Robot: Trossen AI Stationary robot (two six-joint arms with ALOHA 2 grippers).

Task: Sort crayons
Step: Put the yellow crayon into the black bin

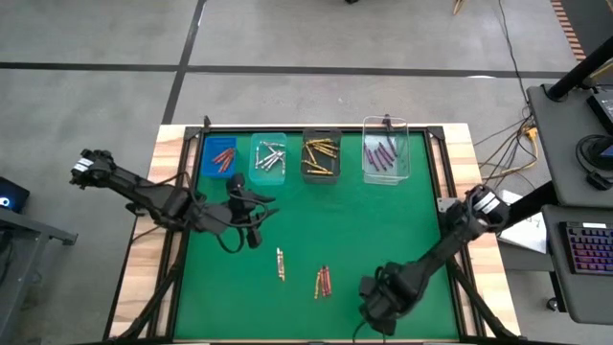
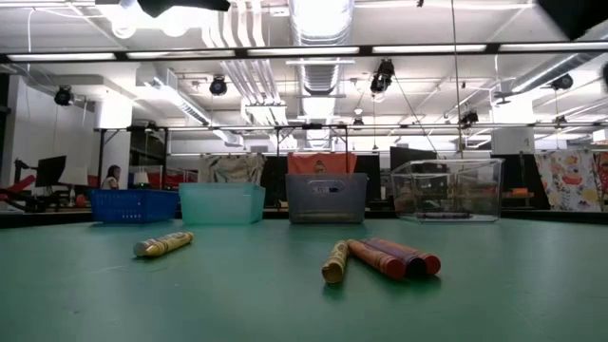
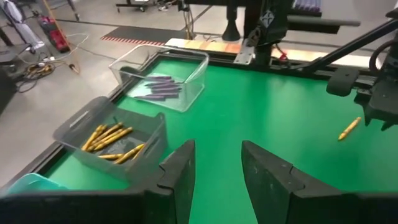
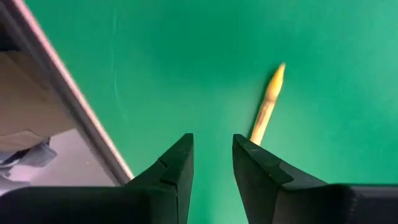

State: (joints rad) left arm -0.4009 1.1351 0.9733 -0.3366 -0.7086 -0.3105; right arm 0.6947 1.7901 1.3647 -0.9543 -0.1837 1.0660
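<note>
Crayons first, nearest the right gripper (image 4: 212, 140). It sits low over the green mat (image 1: 383, 230) at the near edge, its two fingers spread with nothing between them. One gold crayon (image 4: 267, 106) lies just ahead of the fingertips, flat on the mat and not touched. A little further from that gripper is a loose cluster (image 2: 380, 258). I count four there from table height, one gold, two red and one dark, lying side by side and touching. Beyond the cluster is another gold-wrapped stick (image 2: 163, 244). It could be two lying end to end, I can't settle that.

Over to the left gripper (image 3: 217, 146), held above the mat past the loose sticks, closer to the bins. Its fingers are parted too, and it carries nothing.

Beyond it, four bins stand in a row along the far edge.
- The grey bin (image 3: 74, 127) sits closest ahead of those fingers. It holds gold crayons (image 3: 112, 140), six or so.
- The clear bin (image 3: 193, 81) is further on, with a handful of purple crayons (image 3: 160, 88).
- The teal bin (image 1: 269, 174) is beside the gripper and holds silver-grey crayons (image 1: 270, 155).
- The blue bin (image 1: 209, 158) is at the end of the row, with red crayons (image 1: 224, 156). Those are too bunched to count.
</note>
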